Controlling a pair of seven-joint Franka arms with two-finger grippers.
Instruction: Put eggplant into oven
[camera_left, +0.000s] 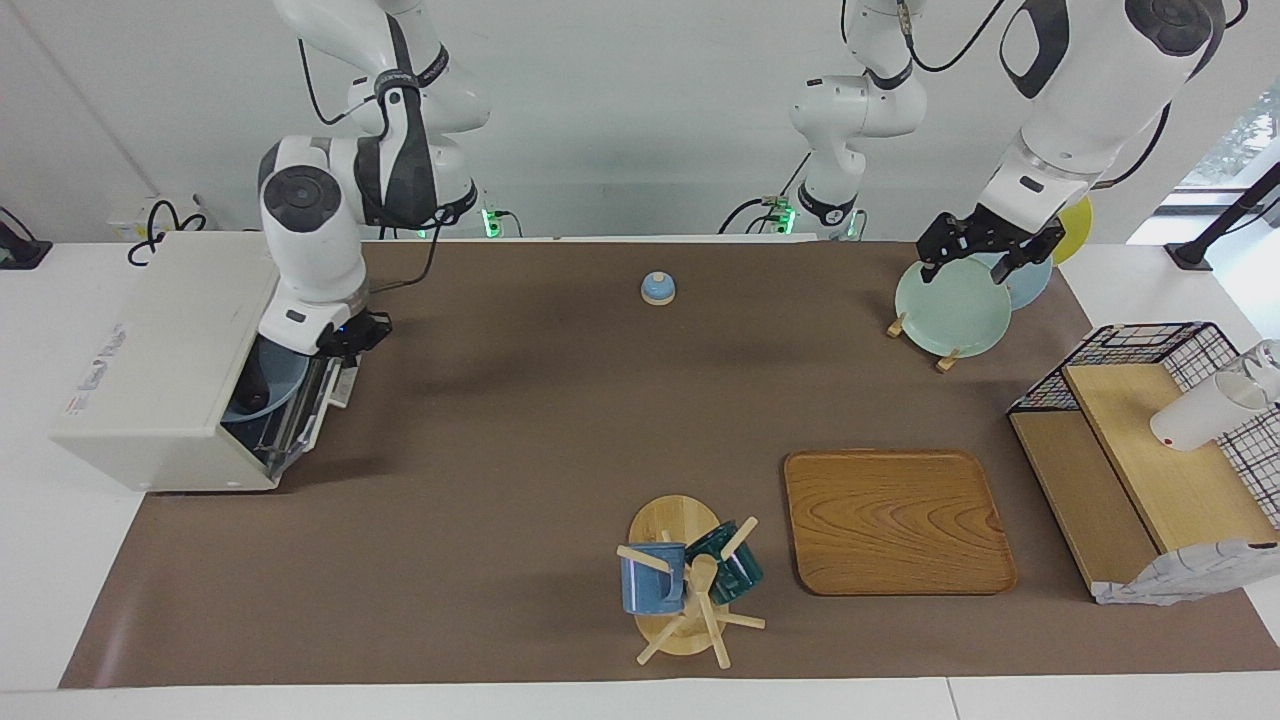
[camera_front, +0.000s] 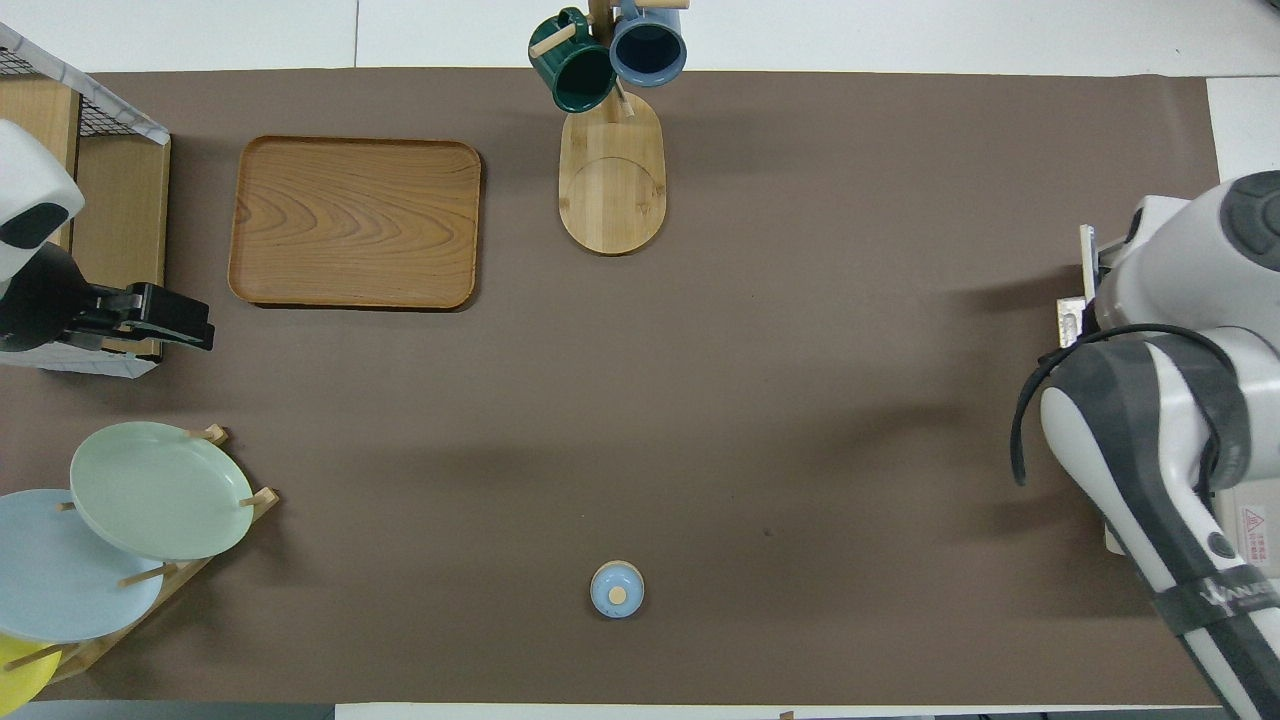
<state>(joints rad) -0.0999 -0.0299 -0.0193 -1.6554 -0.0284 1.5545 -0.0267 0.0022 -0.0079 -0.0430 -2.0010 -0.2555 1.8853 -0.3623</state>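
Right gripper (camera_left: 345, 350) sits at the mouth of the oven (camera_left: 165, 360), at the right arm's end of the table; the wrist hides the fingers in both views, so cannot tell if they are apart or together. The oven door (camera_left: 300, 415) looks dropped open, and a pale blue dish (camera_left: 262, 392) shows inside the cavity. Something dark lies on that dish just under the wrist; it may be the eggplant, but it is too hidden to confirm, and no eggplant is visible anywhere else on the mat. Judgement: the arm is placed here because it is setting or has just set the load inside, so the task is at or near its last step. Left gripper (camera_left: 985, 255) waits, raised over the plate rack (camera_left: 920, 345) and its green plate (camera_left: 950, 310), fingers apart and holding nothing. Room for moving: the mat (camera_left: 560, 420) in front of the oven is bare, so the right arm can draw straight out toward the middle of the table. The door's edge and the oven's top lip are the close edges; a lift before clearing the mouth could catch them. The small blue lid (camera_left: 658, 289), mug tree (camera_left: 685, 585) and tray (camera_left: 895, 520) stand well apart from that path.
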